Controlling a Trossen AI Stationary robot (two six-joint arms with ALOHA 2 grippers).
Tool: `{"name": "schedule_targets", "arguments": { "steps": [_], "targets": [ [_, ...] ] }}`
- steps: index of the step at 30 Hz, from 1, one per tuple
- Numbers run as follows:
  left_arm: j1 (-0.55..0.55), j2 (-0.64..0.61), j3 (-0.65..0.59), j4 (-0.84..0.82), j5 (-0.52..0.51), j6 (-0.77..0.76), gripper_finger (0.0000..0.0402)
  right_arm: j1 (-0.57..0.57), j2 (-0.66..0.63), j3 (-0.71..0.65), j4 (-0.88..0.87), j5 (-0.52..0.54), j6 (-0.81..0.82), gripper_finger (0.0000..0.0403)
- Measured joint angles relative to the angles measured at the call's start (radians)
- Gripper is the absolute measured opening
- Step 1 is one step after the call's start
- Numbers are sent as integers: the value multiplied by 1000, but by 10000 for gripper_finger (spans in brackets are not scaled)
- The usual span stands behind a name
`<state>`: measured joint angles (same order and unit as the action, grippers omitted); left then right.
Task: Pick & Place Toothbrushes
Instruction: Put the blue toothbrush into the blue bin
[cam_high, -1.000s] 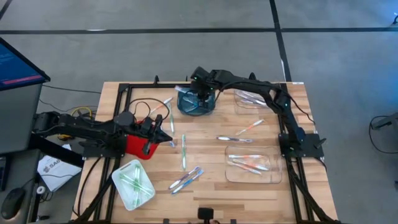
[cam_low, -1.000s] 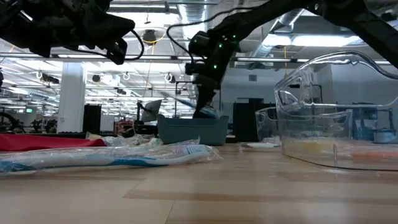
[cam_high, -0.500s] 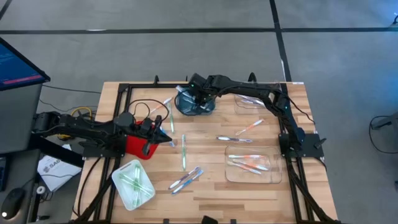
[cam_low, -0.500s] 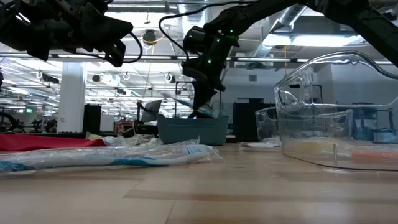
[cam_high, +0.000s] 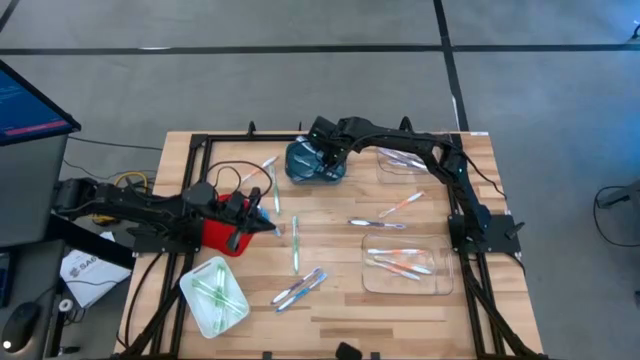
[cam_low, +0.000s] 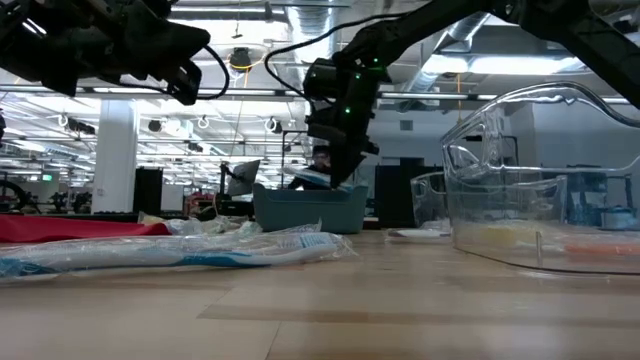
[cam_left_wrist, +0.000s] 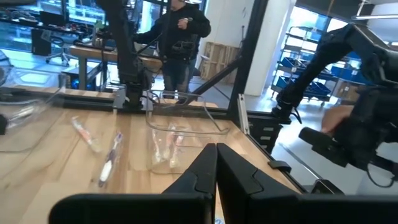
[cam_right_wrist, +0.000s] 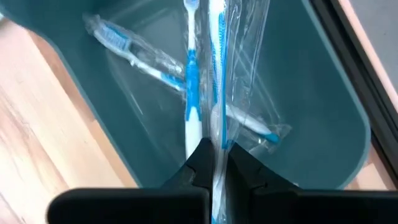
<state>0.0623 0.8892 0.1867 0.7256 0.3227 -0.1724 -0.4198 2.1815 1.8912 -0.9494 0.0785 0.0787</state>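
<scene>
Teal plastic forms the landmark here: a deep round-cornered bin at the far middle of the wooden desk. From above, the right end effector hangs over the bin, but its tips are hidden by the arm. Only the right wrist view looks inside: the two dark fingers are clamped on a blue-and-white toothbrush in a clear wrapper, held over the bin's open mouth, with another wrapped blue toothbrush right beside it and a third blue toothbrush lying across the bin floor. The low view shows the same end effector just above the bin's rim, with a blue tip at the fingers.

The left end effector sits nearer than the bin, at a red tray; its fingers are pressed together with nothing between them, which only the left wrist view makes plain.

The overhead view alone lays out the rest: loose toothbrushes on bare wood nearer than the bin, orange-red ones in a clear plastic container on the bin's right, green ones on a white tray at the near left. A person in dark clothing stands beyond the desk in the left wrist view.
</scene>
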Motion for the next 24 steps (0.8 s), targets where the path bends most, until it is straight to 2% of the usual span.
{"name": "schedule_targets", "arguments": {
  "steps": [8, 13, 16, 24],
  "targets": [
    [-7, 0, 0, 2, -1, 2, 2, 12, 40, 4, 50, -25, -10, 10],
    [-13, 2, 0, 4, -2, 2, 2, 22, 101, 17, 9, -14, -29, 9],
    [-16, 2, 0, 6, -2, 2, 2, 21, 104, 38, -7, 16, -41, 9],
    [-16, 2, 0, 8, -3, 3, 2, -3, 101, 69, -67, 17, -63, 15]
  ]
}}
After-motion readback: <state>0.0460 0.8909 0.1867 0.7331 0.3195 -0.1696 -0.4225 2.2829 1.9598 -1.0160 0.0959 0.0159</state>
